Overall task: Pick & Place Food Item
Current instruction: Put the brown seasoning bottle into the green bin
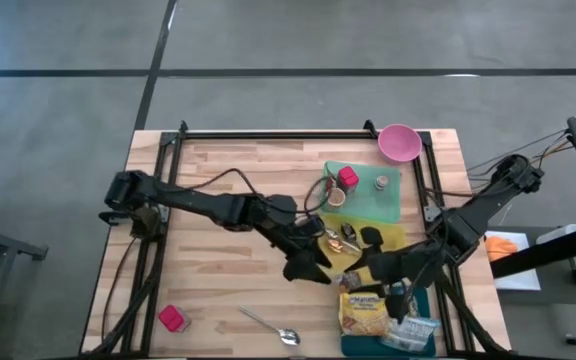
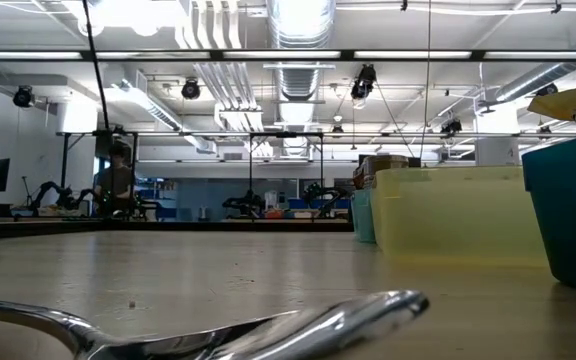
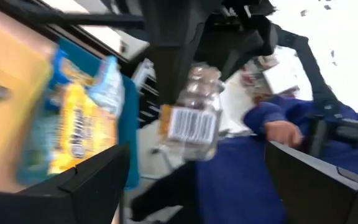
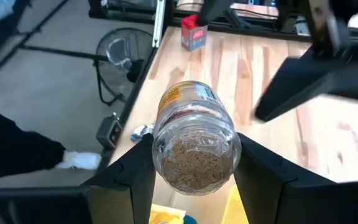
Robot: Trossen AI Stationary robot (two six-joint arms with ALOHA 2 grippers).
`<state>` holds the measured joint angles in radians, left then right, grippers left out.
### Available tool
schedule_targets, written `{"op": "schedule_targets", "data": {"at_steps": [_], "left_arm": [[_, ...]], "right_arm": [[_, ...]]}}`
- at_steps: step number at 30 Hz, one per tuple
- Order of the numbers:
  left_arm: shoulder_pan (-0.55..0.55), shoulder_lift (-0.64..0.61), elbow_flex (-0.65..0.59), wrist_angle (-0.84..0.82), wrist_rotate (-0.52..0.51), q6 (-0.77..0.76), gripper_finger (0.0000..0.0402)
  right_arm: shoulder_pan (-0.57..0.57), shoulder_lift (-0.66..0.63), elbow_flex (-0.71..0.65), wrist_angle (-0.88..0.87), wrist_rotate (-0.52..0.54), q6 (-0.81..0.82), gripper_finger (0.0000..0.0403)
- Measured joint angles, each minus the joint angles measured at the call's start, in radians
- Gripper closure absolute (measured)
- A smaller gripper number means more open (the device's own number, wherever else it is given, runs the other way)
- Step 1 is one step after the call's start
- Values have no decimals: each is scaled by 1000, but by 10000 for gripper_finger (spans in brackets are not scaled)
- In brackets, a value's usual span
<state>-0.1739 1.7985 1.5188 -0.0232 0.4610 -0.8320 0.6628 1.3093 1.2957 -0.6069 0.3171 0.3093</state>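
Observation:
A clear jar (image 4: 194, 134) with brown contents and a barcode label (image 3: 191, 124) hangs above the table between my two grippers, near the yellow tray (image 1: 396, 236). My right gripper (image 4: 197, 180) is shut on it. My left gripper (image 3: 197, 186) stands open just in front of the jar, with one finger (image 3: 92, 180) on either side and touching nothing. In the high view the left gripper (image 1: 313, 262) comes from the table's left and the right gripper (image 1: 370, 268) from its right. The low view shows neither gripper. My right gripper pinches the jar's round wall (image 4: 160, 155) between its two fingers, at the end of the jar nearest the wrist. The fingers (image 4: 135, 174) lie along the jar, which points away from them. The jar is lifted clear of the table.
A green tray (image 1: 388, 200) holds a red item (image 1: 348, 178) and a small jar. A pink bowl (image 1: 399, 142) stands at the far right. A teal bin (image 1: 353, 345) holds snack bags (image 1: 363, 312). A spoon (image 1: 268, 325) and a red item (image 1: 173, 318) lie near the front. A person in blue (image 3: 253, 162) sits beyond the table.

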Motion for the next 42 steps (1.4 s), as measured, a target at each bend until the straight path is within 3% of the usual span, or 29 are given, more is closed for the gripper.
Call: {"op": "schedule_targets", "data": {"at_steps": [4, 10, 15, 23, 31, 37, 42], "left_arm": [[1, -78, -2, -138, -105, 95, 25], [-2, -193, -3, -326, -349, 198, 25], [-7, -271, -19, -408, -514, 255, 25], [-36, -416, -133, -404, -514, 392, 25], [-61, -638, -389, -316, -510, 458, 25], [-62, -779, -591, -169, -464, 459, 25], [-64, -846, -678, -127, -442, 424, 25]], "right_arm": [[-11, -30, 0, -18, 2, 50, 235], [-62, -61, 0, -106, 28, 183, 235], [-129, -79, 0, -162, 26, 300, 235], [-233, -92, 0, -193, 25, 458, 235], [-339, -92, 0, -332, 48, 660, 235], [-400, -95, 0, -498, 22, 818, 235], [-461, -103, 0, -601, -19, 879, 235]]}}
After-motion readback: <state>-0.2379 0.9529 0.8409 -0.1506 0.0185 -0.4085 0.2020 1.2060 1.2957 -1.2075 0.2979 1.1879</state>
